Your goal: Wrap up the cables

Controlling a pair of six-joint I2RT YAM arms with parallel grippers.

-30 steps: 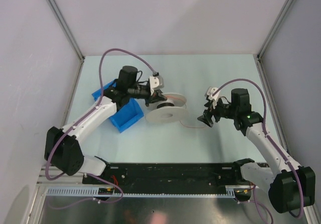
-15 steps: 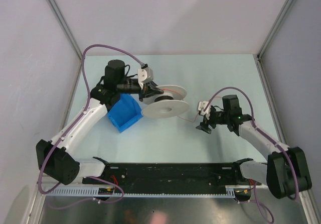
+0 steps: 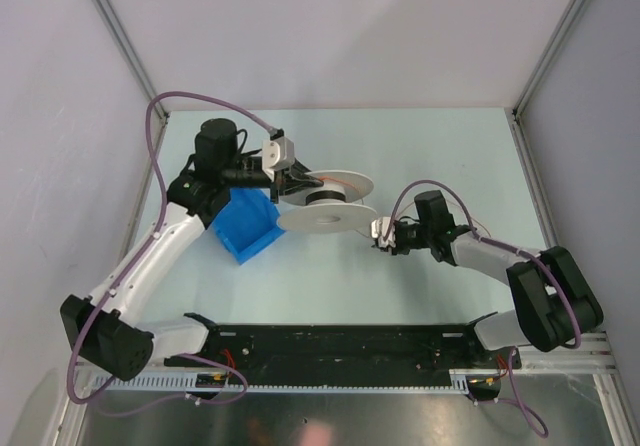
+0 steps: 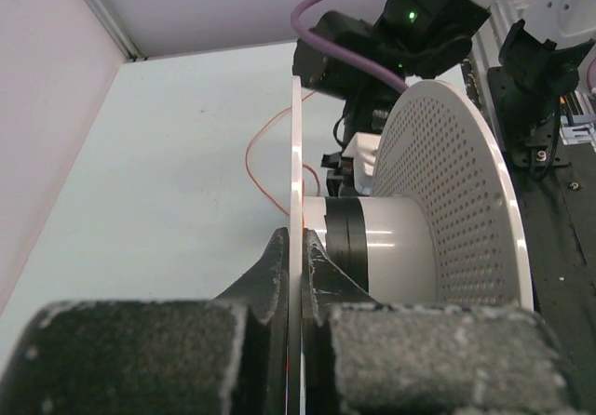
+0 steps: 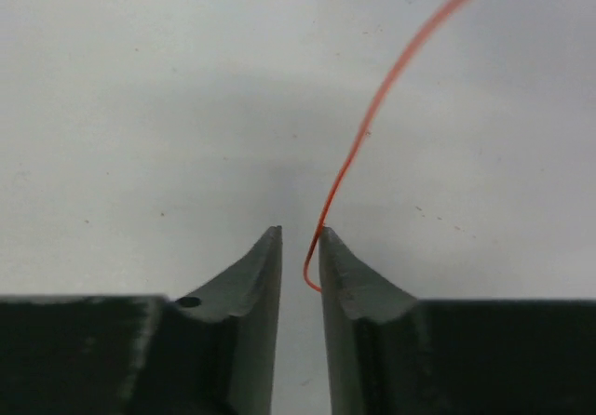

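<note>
The grey-white spool point(image 3: 325, 203) hangs above the table on its side, and my left gripper point(image 3: 290, 188) is shut on its thin flange point(image 4: 295, 154). In the left wrist view the fingertips point(image 4: 276, 252) pinch that flange edge-on, with the perforated flange point(image 4: 447, 201) to the right. The cable, a thin reddish wire point(image 4: 251, 154), loops over the table behind the spool. My right gripper point(image 3: 380, 238) is low over the table, right of the spool. Its jaws point(image 5: 300, 243) stand narrowly apart, with the wire's end point(image 5: 372, 117) curling into the gap and touching the right finger.
A blue open box point(image 3: 245, 228) sits under my left arm, left of the spool. White walls close in the table at the left, back and right. A black rail point(image 3: 340, 346) runs along the near edge.
My right arm has reached left and down toward the spool, and its jaws have narrowed around the wire's end. My left arm has shifted the spool slightly left.
</note>
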